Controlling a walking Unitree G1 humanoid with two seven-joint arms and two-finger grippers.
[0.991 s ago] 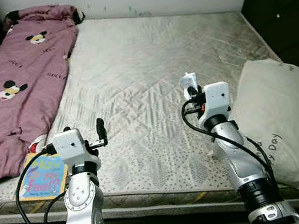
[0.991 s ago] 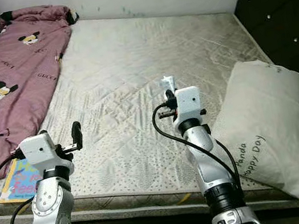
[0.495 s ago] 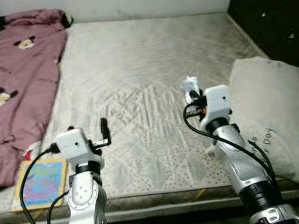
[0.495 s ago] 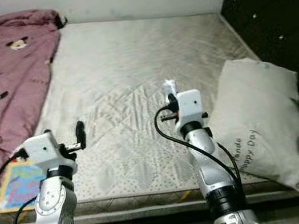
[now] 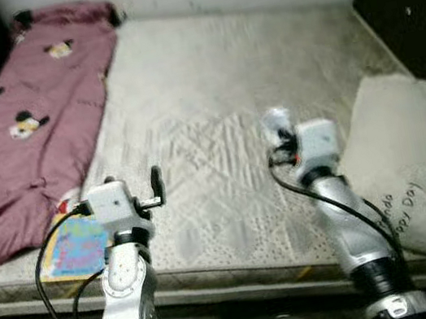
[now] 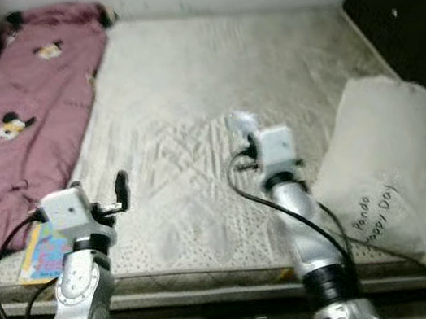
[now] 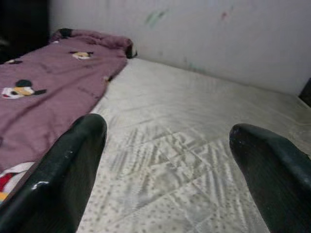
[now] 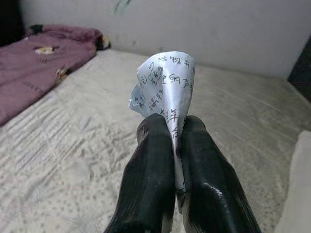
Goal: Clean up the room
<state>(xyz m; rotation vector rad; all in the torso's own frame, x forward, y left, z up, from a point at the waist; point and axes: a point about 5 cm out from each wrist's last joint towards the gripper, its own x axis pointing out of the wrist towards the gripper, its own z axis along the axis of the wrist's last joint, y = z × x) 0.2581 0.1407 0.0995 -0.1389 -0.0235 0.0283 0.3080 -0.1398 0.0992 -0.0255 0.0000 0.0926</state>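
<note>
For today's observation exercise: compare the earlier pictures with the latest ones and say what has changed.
Only the camera shifted, and the picture is now blurred. The right gripper still pinches the printed paper above the mattress, and the left gripper stays open. The pillow, pink quilt and colourful book lie as before.

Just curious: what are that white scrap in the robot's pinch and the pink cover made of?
The scrap looks like thin paper: creased, printed with characters, held in the right end effector. The pink cover seems soft matte fabric: it lies in folds, with a cartoon print.
</note>
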